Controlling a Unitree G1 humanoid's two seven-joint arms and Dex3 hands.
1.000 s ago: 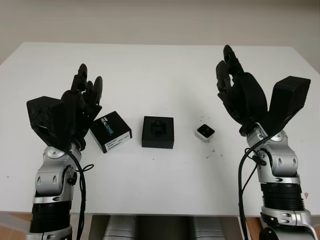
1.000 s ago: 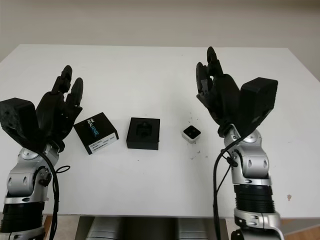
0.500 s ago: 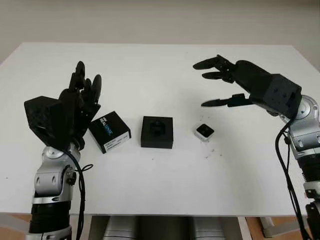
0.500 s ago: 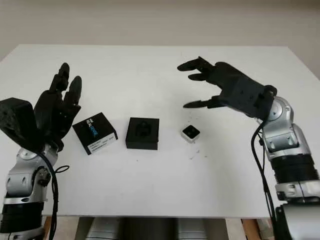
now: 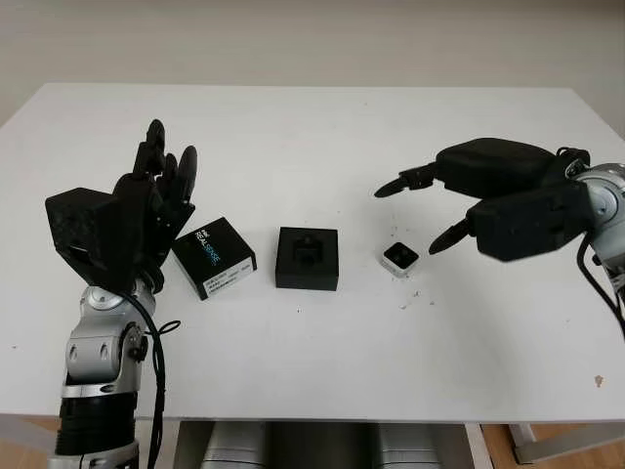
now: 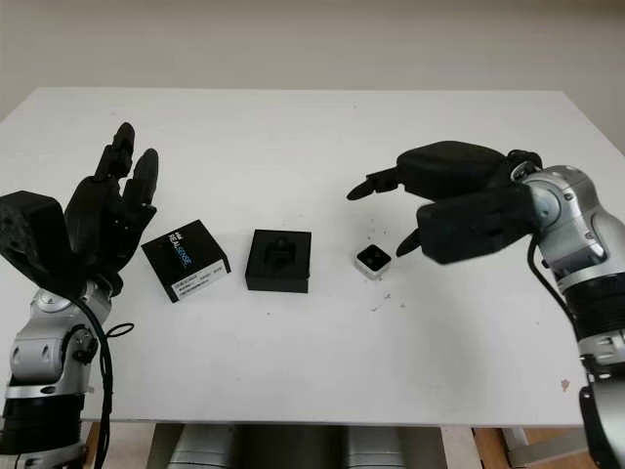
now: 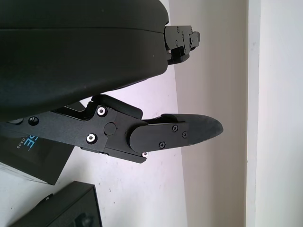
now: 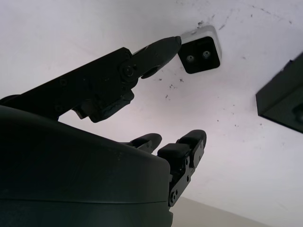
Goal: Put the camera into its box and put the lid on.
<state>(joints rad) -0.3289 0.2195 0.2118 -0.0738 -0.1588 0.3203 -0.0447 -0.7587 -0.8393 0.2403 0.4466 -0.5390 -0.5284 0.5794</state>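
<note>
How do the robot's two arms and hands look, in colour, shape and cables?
Both hands, the left hand and the right hand, are matte black with bulky shells and three jointed fingers with small screws. The forearms are silver metal with ribbed black rings. Thin black cables loop beside each wrist.

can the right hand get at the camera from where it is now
Probably yes. The right hand is open, poised just beside and above the small camera, which lies alone on the white table, apart from the open box.
</note>
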